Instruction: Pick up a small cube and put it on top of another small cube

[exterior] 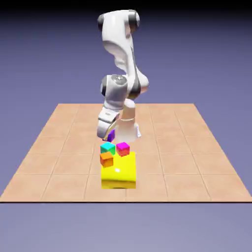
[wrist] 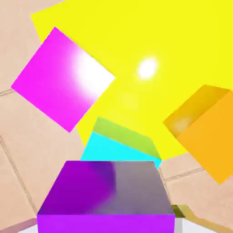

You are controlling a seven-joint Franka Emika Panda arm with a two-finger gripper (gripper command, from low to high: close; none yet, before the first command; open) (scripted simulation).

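Cube and block count, tabletop (exterior: 167, 147) scene
Small cubes: four total; one purple (wrist: 104, 191), one magenta-pink (wrist: 61, 79), one cyan (wrist: 118, 150), one orange (wrist: 209, 136). Big yellow block (wrist: 150, 36): one. Robot arm (exterior: 115, 93): one. Tabletop: one.

The arm (exterior: 125, 54) is rising from its base near the counter's (exterior: 172, 147) far edge and bending downward at the elbow. The wrist (exterior: 114, 91) is tilting slightly; the pincer (wrist: 106, 223) is pointing toward the counter, closing on a cube (wrist: 106, 187).
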